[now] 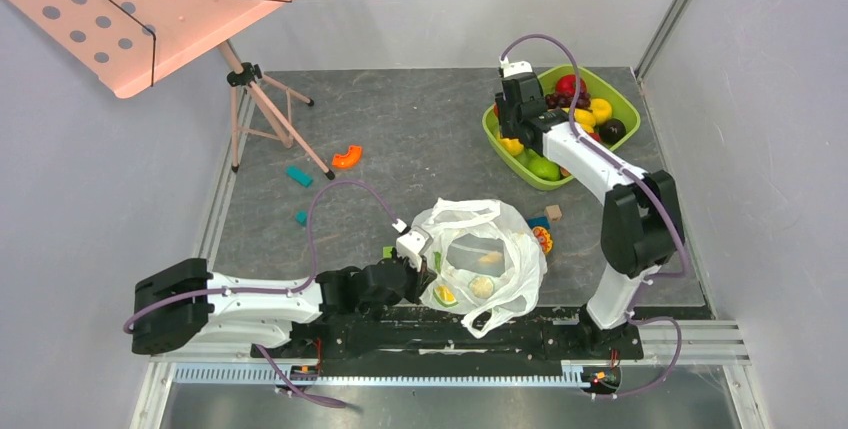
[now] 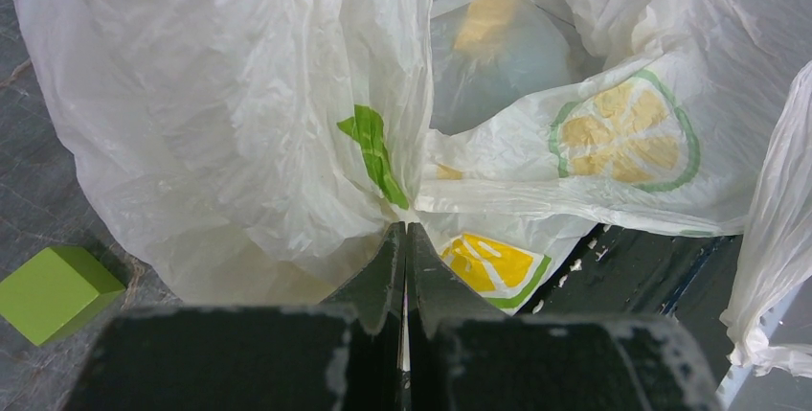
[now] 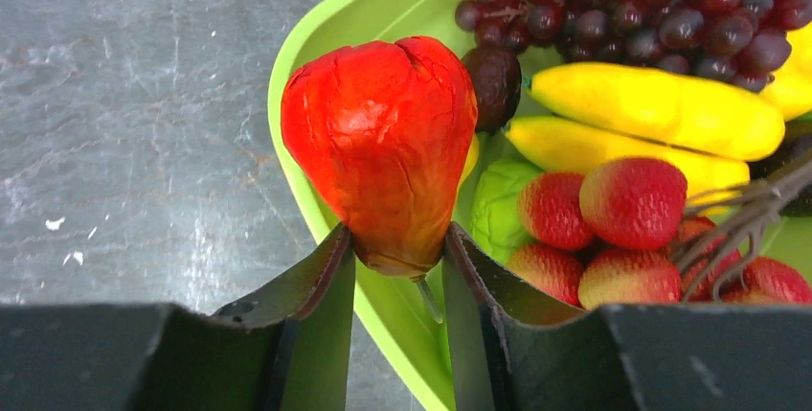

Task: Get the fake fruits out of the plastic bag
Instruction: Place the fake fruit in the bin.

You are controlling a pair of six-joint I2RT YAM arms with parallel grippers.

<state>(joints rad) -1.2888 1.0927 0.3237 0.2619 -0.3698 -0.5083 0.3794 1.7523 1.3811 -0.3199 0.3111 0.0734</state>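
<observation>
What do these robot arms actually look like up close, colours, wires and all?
The left arm and right arm have white tubular links with chunky black joints. A thin purple cable loops along each. The left gripper and right gripper end in flat black, scuffed wedge fingers.

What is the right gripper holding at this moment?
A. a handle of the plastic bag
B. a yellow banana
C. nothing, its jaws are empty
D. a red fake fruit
D: in the right wrist view the right gripper pinches the narrow end of a red fake fruit at the rim of the green tray.
</observation>
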